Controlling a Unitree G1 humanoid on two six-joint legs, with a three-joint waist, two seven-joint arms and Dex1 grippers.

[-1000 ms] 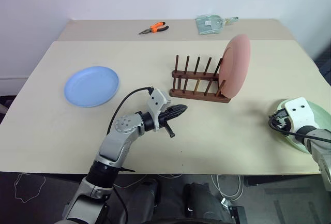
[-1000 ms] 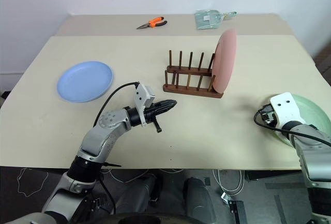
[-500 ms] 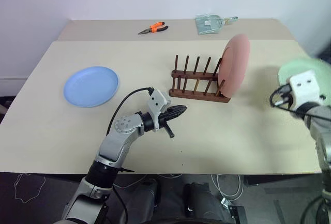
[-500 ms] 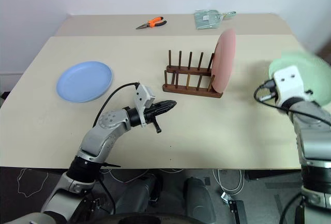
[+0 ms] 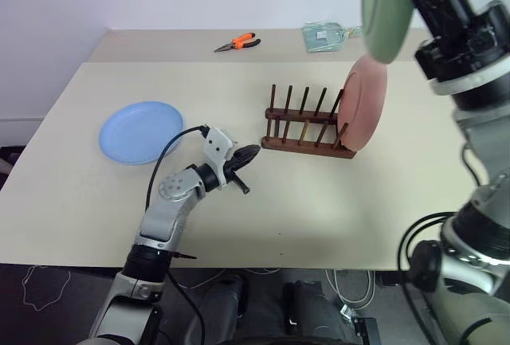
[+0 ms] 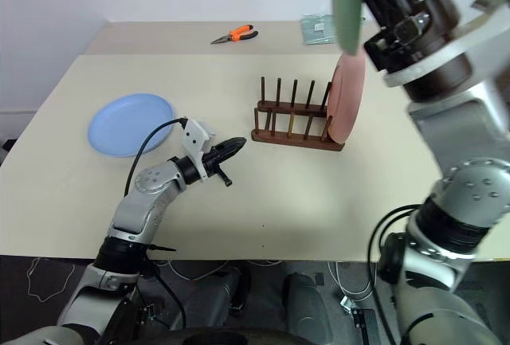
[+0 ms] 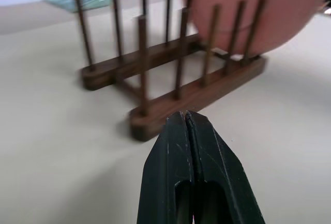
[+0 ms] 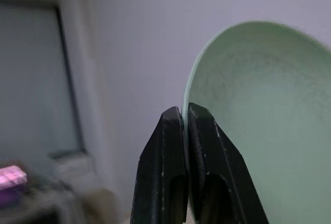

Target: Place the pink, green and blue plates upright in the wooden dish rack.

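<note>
Right end effector [image 8: 185,118], raised above the rack [image 5: 307,128], pinches the green plate [image 8: 258,125] by its rim; it looks light, stiff and slick, so a rim hold could pivot.

The wooden dish rack [image 5: 307,126], dark brown with two rails of thin upright pegs, is sitting mid-table. The pink plate [image 5: 366,103] is standing upright in its rightmost slot. The blue plate [image 5: 141,131] is lying flat well to the left. The green plate [image 5: 386,6] is hanging edge-on, high above the rack.
</note>
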